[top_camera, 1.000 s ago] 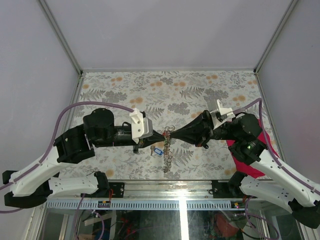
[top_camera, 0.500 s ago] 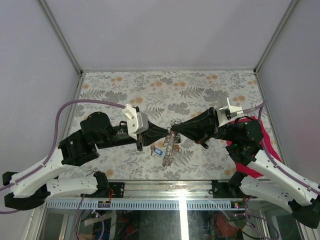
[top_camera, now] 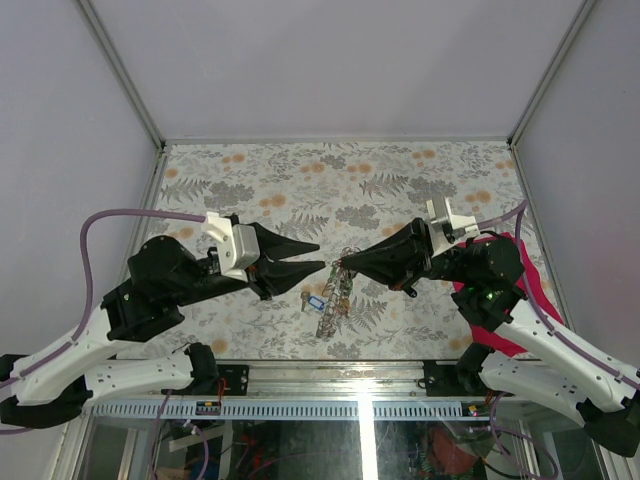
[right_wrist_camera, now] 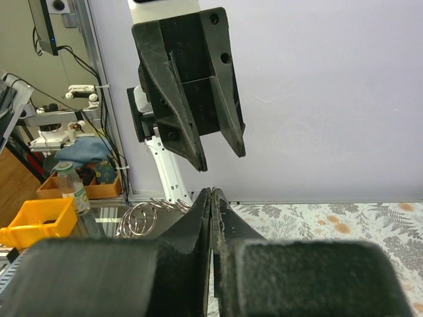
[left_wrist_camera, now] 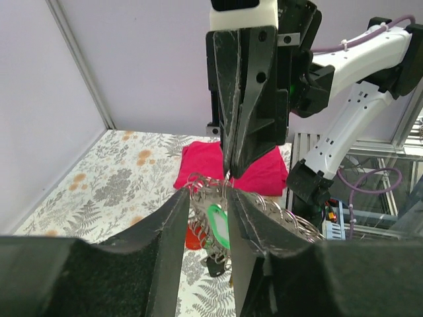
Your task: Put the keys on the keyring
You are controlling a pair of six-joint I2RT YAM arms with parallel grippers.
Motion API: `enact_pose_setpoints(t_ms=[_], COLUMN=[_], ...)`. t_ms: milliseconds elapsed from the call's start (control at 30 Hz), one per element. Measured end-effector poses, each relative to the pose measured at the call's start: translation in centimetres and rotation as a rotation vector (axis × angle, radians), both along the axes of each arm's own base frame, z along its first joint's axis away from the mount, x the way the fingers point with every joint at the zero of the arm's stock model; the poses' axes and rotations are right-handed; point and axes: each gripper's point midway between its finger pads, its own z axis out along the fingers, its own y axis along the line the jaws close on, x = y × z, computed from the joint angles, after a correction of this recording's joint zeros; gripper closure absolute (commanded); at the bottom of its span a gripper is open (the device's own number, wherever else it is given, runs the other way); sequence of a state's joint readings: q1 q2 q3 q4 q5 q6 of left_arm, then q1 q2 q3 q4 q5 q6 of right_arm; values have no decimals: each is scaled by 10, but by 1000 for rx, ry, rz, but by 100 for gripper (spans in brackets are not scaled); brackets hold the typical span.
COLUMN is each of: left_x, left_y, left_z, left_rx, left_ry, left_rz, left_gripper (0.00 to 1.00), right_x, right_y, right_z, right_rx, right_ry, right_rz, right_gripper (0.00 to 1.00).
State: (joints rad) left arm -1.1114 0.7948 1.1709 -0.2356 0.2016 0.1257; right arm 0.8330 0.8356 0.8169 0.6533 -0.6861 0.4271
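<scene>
My right gripper (top_camera: 338, 265) is shut on the keyring (top_camera: 343, 270) above the table's front middle. The silvery chain (top_camera: 332, 306) hangs down from the ring, with a blue-headed key (top_camera: 315, 300) beside it. In the left wrist view a green key (left_wrist_camera: 219, 226), a red key (left_wrist_camera: 190, 239) and a black key (left_wrist_camera: 215, 265) dangle among the rings, seen through the gap of my left gripper (left_wrist_camera: 206, 193). The left gripper (top_camera: 320, 256) stands open just left of the ring, touching nothing. In the right wrist view the right gripper (right_wrist_camera: 211, 191) is pressed shut, chain loops (right_wrist_camera: 142, 216) to its left.
A crimson cloth (top_camera: 482, 322) lies at the table's right side under the right arm, also seen as the cloth (left_wrist_camera: 198, 162) behind the keys. The floral table surface (top_camera: 350, 185) stretches behind both grippers. Grey walls close the left, right and back.
My left gripper has let go of the ring, opened and risen a little. The right gripper stays shut, and the chain with the keys now hangs from it alone.
</scene>
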Motion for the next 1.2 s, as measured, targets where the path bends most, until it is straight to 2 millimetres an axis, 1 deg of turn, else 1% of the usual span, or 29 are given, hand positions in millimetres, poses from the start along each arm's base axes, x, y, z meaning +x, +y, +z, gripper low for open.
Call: enact_pose_setpoints(t_ms=[67, 200, 367, 467, 667, 700, 800, 833, 967, 1000, 1100, 1200], left_x=[1, 1, 1, -1, -4, -4, -4, -5, -6, -6, -6, -3], left_y=[-2, -10, -20, -22, -26, -27, -28, -29, -29, -29, -28, -28], left_z=[2, -3, -22, -28, -25, -24, -23, -23, -24, -24, -24, -28], left_rx=[-9, 4, 46, 52, 38, 36, 32, 32, 35, 40, 65, 129], left_ry=[-2, 10, 42, 54, 57, 55, 53, 55, 60, 62, 69, 78], left_rz=[-3, -22, -44, -55, -80, -84, -91, -92, -99, -99, -97, -85], left_gripper=[69, 69, 69, 74, 80, 83, 98, 100, 100, 100, 100, 100], right_x=[-1, -2, -2, -2, -2, -2, -2, -3, -5, -5, -4, -3], right_y=[0, 0, 0, 0, 0, 0, 0, 0, 0, 0, 0, -1], right_z=[-1, -2, -2, -2, -1, 0, 1, 1, 1, 0, 0, -3], right_rx=[-8, -14, -14, -14, -13, -13, -12, -12, -17, -21, -37, -70], right_ry=[0, -3, -5, -5, -7, -7, -11, -13, -29, -29, -39, -52], right_rz=[7, 10, 10, 10, 10, 10, 10, 13, 19, 19, 12, -8], right_gripper=[100, 100, 100, 100, 100, 100, 100, 100, 99, 95, 75, 67])
